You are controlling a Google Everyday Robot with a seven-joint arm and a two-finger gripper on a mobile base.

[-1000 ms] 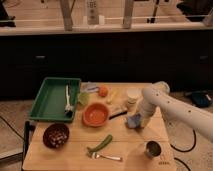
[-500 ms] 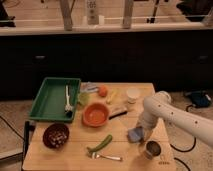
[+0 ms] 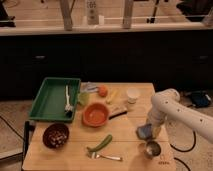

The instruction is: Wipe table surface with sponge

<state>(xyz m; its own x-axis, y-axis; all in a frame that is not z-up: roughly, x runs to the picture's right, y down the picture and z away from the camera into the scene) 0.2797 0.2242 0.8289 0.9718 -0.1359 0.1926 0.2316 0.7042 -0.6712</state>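
The sponge (image 3: pixel 144 132), a small blue-grey pad, lies flat on the right part of the light tan wooden table surface (image 3: pixel 75 152). My gripper (image 3: pixel 151 129) is at the end of the white arm that comes in from the right. It points down onto the sponge's right side and hides part of it. The sponge sits just above a metal cup (image 3: pixel 152 148).
A green tray (image 3: pixel 50 100) holding a white utensil is at the back left. An orange bowl (image 3: pixel 95 115), a dark bowl (image 3: pixel 55 135), a green vegetable (image 3: pixel 102 143), a fork (image 3: pixel 107 156), a white cup (image 3: pixel 132 95) and an orange fruit (image 3: pixel 102 90) stand on the table.
My gripper and the sponge under it have moved from the table's middle right toward the front and then a little to the right, closer to the metal cup.
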